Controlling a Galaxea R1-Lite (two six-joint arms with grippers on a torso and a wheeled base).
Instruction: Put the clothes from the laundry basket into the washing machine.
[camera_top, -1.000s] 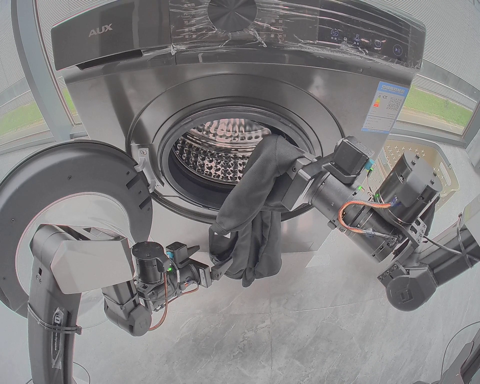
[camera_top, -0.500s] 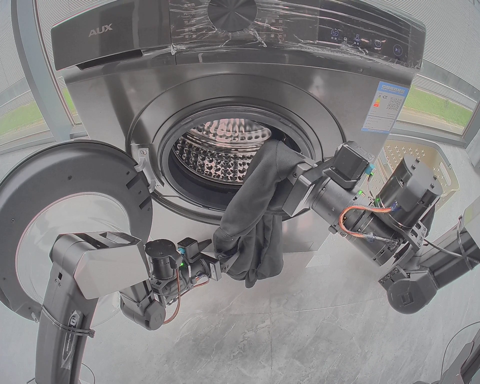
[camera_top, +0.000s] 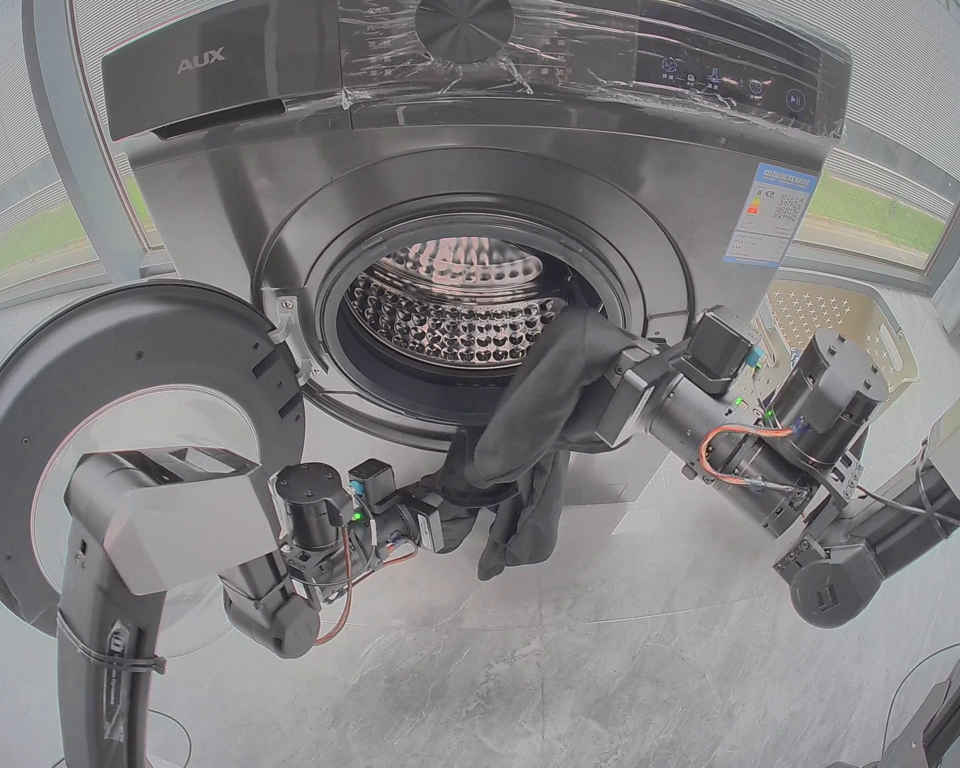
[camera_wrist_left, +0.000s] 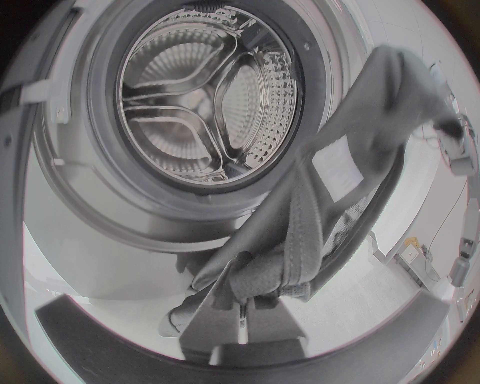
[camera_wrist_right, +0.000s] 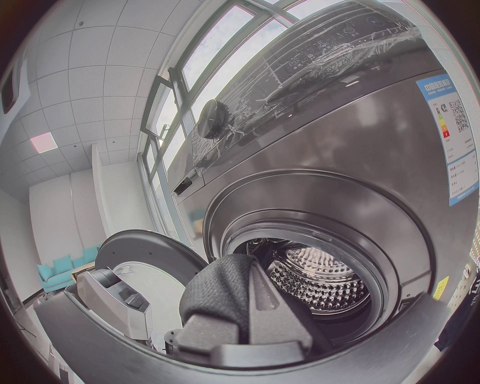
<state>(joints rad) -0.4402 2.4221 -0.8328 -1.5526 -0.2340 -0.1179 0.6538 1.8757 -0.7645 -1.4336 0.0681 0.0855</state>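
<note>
The right gripper (camera_wrist_right: 245, 295) is clamping its jaws on the top fold of a dark grey garment (camera_top: 540, 400), which is draping over its fingers just in front of the drum (camera_top: 450, 310) mouth. Lower down, the left gripper (camera_wrist_left: 241, 287) is pinching the garment's ribbed hem, jaws closed on it. Judging by this, one arm is holding the bulk in front of the opening while the other is gathering the trailing end so nothing is dragging on the floor (camera_top: 560, 650) or catching on the lower rim. The garment is hanging between the two grippers, outside the washing machine (camera_top: 470, 150), in front of the lower right of its opening. It is looking limp and bunched, knit-textured, with a pale label (camera_wrist_left: 337, 167) showing. Beyond the left gripper the door (camera_top: 130, 360) is standing wide open; behind the right arm, the laundry basket (camera_top: 840, 310) is sitting beside the machine.
</note>
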